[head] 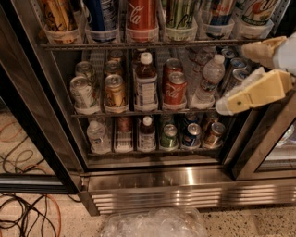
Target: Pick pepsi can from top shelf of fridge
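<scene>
The fridge (pixel 152 178) stands open in front of me. Its top shelf (pixel 115 45) is a wire rack with a row of clear can trays. The pepsi can (pixel 101 14), dark blue with white lettering, stands in the second tray from the left, its lid cut off by the picture's top edge. A red Coca-Cola can (pixel 141 14) is right of it and a green can (pixel 180 13) further right. My gripper (pixel 232 78) reaches in from the right edge, at the height of the middle rack and below the top shelf. It is open and empty, far right of the pepsi can.
The middle rack (pixel 152 111) and lower rack (pixel 152 149) hold cans and bottles. A dark door frame (pixel 263 139) stands just below my gripper. Cables (pixel 27 213) lie on the floor at left. Crumpled clear plastic (pixel 155 223) lies before the base grille.
</scene>
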Motion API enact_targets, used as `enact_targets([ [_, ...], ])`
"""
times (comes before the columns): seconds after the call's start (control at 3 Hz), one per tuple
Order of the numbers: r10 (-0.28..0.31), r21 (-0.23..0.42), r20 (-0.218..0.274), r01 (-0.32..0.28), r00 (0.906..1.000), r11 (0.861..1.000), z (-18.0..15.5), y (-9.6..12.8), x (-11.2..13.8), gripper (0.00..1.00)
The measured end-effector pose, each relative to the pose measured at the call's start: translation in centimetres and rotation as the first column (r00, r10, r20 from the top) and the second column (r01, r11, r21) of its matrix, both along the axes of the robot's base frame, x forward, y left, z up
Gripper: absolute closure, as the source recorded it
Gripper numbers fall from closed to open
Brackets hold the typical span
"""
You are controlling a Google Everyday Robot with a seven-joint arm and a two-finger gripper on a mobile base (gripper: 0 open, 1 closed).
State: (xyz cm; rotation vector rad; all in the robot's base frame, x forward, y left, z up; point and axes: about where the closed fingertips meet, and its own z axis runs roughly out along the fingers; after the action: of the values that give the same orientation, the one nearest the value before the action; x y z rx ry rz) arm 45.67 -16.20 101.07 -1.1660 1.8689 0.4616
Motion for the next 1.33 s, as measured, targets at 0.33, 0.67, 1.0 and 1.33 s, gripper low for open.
enact_targets([
  [0.33, -0.021, 0.107, 0.077, 0.013, 0.9968, 0.994, 2.6, 4.2, 0.3, 0.00],
  [0.67, -0.021, 0.107, 0.077, 0.013, 0.9968, 0.994, 2.6, 4.2, 0.3, 0.00],
  [1.0, -0.021, 0.129, 0.072, 0.012, 0.9972, 0.992, 2.8, 4.3, 0.1, 0.00],
  [1.33, -0.052, 0.200, 0.092, 0.033, 0.9944, 0.979, 2.6, 5.4, 0.3, 0.00],
])
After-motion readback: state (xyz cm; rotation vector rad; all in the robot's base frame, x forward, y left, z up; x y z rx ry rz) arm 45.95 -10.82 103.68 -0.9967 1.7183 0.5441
